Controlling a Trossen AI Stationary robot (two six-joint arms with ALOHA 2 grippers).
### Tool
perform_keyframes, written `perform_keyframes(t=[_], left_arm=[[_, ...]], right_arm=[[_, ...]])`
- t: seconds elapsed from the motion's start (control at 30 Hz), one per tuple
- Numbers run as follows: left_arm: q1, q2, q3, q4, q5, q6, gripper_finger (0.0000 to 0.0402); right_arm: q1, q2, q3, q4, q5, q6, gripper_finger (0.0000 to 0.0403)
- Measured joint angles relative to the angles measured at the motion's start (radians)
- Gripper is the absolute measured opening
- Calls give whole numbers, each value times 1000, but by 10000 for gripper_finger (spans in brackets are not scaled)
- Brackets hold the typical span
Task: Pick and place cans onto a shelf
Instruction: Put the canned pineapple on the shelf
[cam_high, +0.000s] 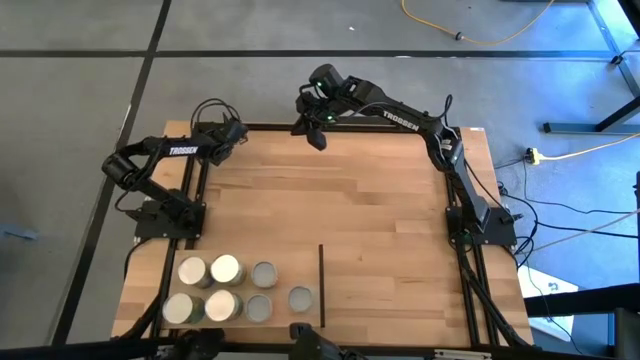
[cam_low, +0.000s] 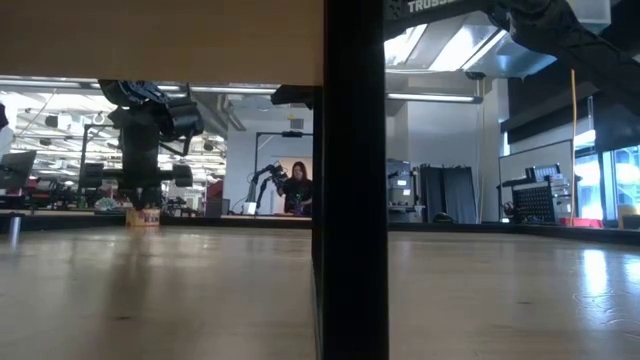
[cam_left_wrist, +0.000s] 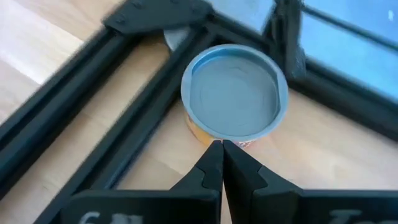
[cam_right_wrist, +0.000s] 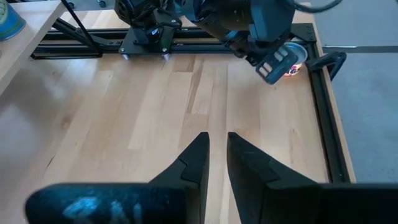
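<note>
At the far-left corner of the desk (cam_high: 350, 200), the left gripper (cam_left_wrist: 222, 149) has its claw pressed fully shut on nothing. Its tips sit just short of a lone can (cam_left_wrist: 233, 93) with a grey metal top and an orange-yellow label, tucked inside the angle of the black frame (cam_high: 190, 215). From overhead that can is hidden under the arm.

The right gripper (cam_right_wrist: 217, 146) hangs over the middle of the far edge. Its claw is open by a narrow gap and empty, above bare planks.

Seven more cans (cam_high: 226, 268) stand upright near the near-left corner. Four have cream-white tops and three have grey ones. They are bunched in two rows just left of a thin black strip (cam_high: 321, 285). The shelf (cam_high: 295, 262) seems to be the pale wood beside that strip, though its outline is hard to separate from the planked desk.

Grey floor surrounds the desk, with a yellow cable (cam_high: 470, 35) trailing across it. At desk height a thick black post (cam_low: 355, 180) blocks the middle of the view. Beyond it lies a long lit room with equipment and a distant person (cam_low: 298, 188). Only the can under the left gripper shows from there.
</note>
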Motion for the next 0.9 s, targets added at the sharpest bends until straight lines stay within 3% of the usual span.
perform_keyframes(t=[0.53,0.9], left_arm=[[-14,7,0,21,-106,-11,0],[-37,27,0,-1,-74,44,0]], right_arm=[[0,0,0,29,6,-3,59],[0,0,0,29,6,-3,59]])
